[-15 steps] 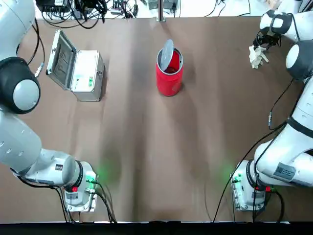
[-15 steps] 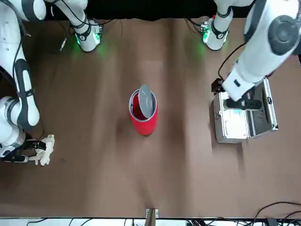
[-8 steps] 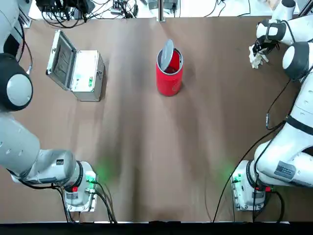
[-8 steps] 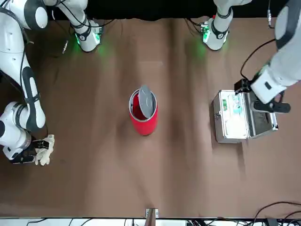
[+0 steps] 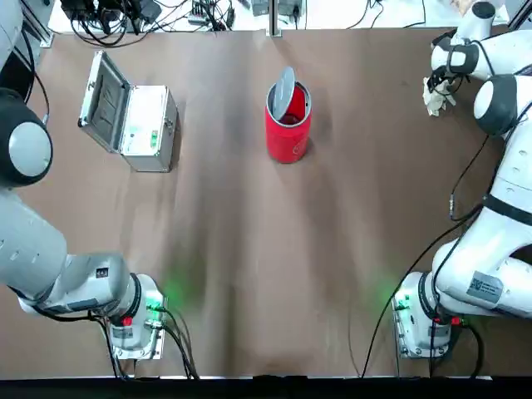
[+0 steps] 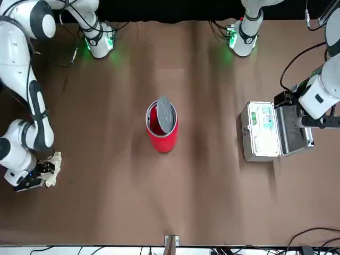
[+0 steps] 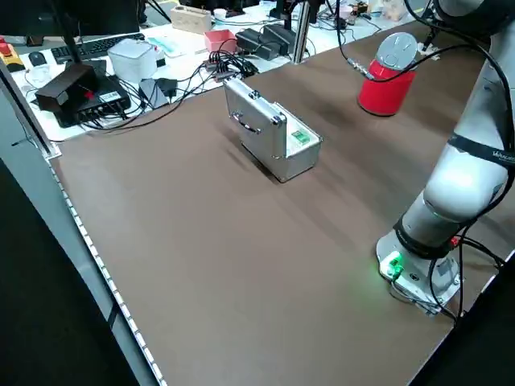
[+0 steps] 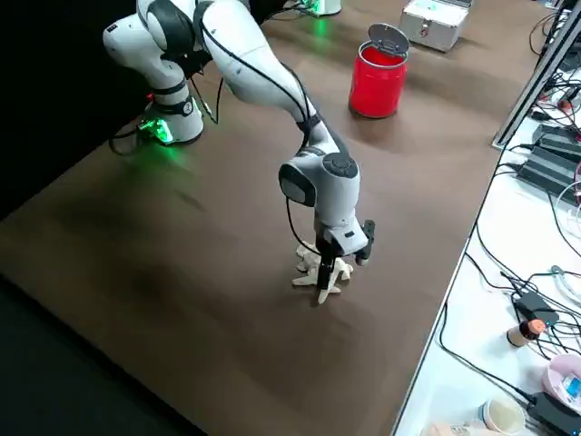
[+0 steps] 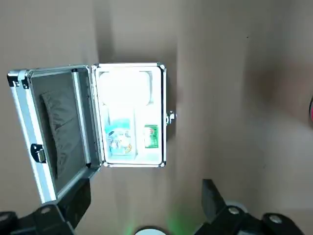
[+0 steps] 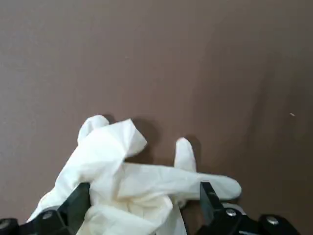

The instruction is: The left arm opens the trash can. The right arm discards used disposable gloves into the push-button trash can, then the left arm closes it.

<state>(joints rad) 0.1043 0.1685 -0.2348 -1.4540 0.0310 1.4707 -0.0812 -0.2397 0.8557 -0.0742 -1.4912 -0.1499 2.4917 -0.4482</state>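
Because the fingers of my right gripper [image 10: 145, 188] stand wide around the gloves [image 10: 107, 171] near the counter's [image 5: 249, 249] far right corner, closing too high or off-centre could pinch one loose fingertip and drop the wad outside the red trash can [image 5: 287, 141], lid [image 5: 283, 93] up, midway along toward the far edge. My left gripper [image 9: 146, 183], also wide, hangs by the silver case [image 9: 129, 98], risking a snag if it swings low. I can't tell right fingertip depth; the wad's underside is hidden.
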